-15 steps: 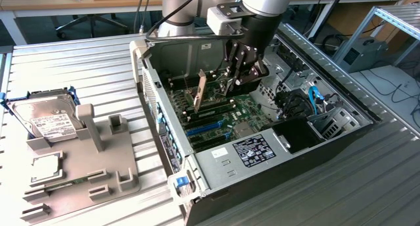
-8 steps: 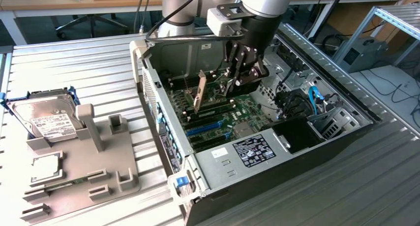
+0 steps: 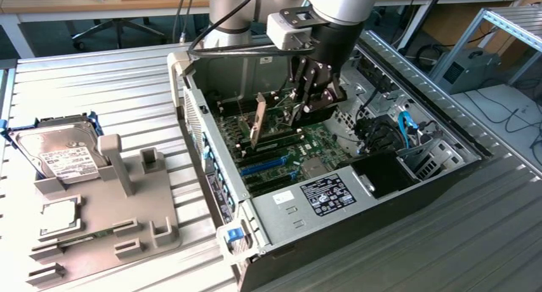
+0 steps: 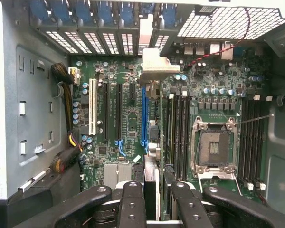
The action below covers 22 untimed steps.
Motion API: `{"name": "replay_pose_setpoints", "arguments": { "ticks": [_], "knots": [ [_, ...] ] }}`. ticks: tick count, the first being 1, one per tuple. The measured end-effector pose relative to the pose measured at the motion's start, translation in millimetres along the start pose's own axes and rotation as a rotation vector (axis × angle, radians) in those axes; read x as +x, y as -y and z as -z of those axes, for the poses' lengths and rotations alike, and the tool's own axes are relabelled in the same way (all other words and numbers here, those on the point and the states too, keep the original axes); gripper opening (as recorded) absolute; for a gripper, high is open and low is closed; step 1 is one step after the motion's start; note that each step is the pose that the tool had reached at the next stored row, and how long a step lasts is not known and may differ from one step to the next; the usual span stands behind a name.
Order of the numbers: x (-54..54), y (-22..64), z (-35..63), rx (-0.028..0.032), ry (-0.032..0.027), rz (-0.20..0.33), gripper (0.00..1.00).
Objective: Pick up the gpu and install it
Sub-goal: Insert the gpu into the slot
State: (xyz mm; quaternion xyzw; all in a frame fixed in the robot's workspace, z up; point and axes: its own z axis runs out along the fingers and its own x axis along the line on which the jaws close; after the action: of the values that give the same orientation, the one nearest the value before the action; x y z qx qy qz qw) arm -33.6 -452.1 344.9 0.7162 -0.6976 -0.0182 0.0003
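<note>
Gpu [image 4: 151,173] clamped edge-on between gripper [image 3: 311,105] fingers, upright over motherboard [image 4: 128,118] slots inside case [image 3: 280,209], likely for slot alignment.

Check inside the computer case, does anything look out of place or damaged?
Nothing looks damaged or spilled. One gap is the CPU socket, open and empty. The gripper holds the gpu on edge above the motherboard.

gpu [image 3: 264,124] upright inside case [image 3: 280,209], over motherboard [image 3: 318,143]; hard drive [image 3: 55,152] on tray [image 3: 144,200] at exterior view's left.
</note>
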Motion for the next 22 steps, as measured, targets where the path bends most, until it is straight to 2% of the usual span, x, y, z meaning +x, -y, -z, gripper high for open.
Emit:
{"name": "replay_pose_setpoints", "arguments": {
  "ticks": [22],
  "knots": [
    [2.0,-1.8,-6.6,0.0001,0.0,0.0,0.27]
  ]
}}
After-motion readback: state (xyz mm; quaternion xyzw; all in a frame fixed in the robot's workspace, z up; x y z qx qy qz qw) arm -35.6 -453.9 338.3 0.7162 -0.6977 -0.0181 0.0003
